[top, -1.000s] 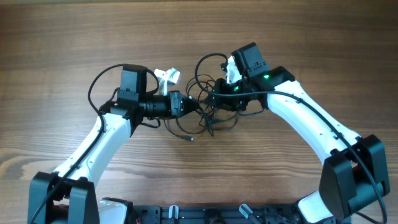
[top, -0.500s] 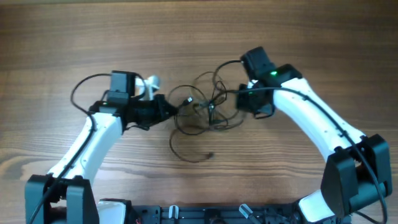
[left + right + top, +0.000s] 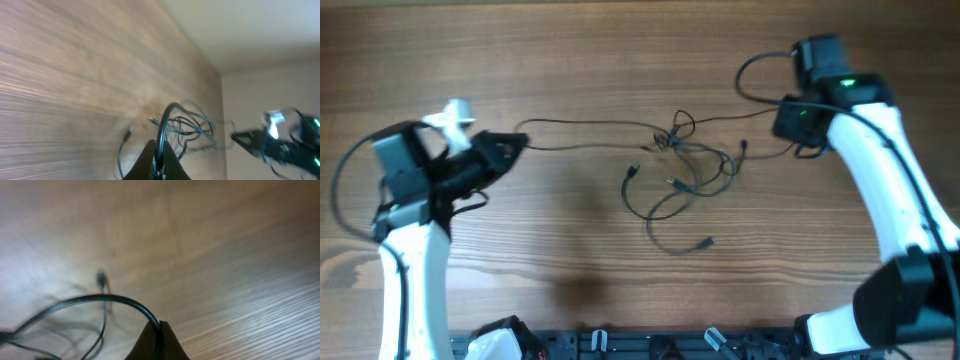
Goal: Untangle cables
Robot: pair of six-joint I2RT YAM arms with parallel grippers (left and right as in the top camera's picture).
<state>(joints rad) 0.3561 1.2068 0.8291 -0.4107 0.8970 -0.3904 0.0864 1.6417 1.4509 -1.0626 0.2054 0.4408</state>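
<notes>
The cables (image 3: 680,150) are thin black cords, knotted loosely at the table's middle with strands trailing toward the front and small plug ends lying free. One long strand runs left to my left gripper (image 3: 516,146), which is shut on it. In the left wrist view the cord (image 3: 162,125) rises from between the closed left gripper (image 3: 160,156). Another strand leads right to my right gripper (image 3: 788,138), also shut on it. The right wrist view shows that cord (image 3: 100,299) arching out of the closed right gripper (image 3: 158,330).
The wooden table (image 3: 570,60) carries nothing but the cables. A thicker black wire loop (image 3: 760,70) belongs to the right arm. The robot's base rail (image 3: 640,345) runs along the front edge.
Both arms have swung wide apart, the left to the left and the right to the far right. The bunched cables between them have been drawn out into a long, looser spread.
</notes>
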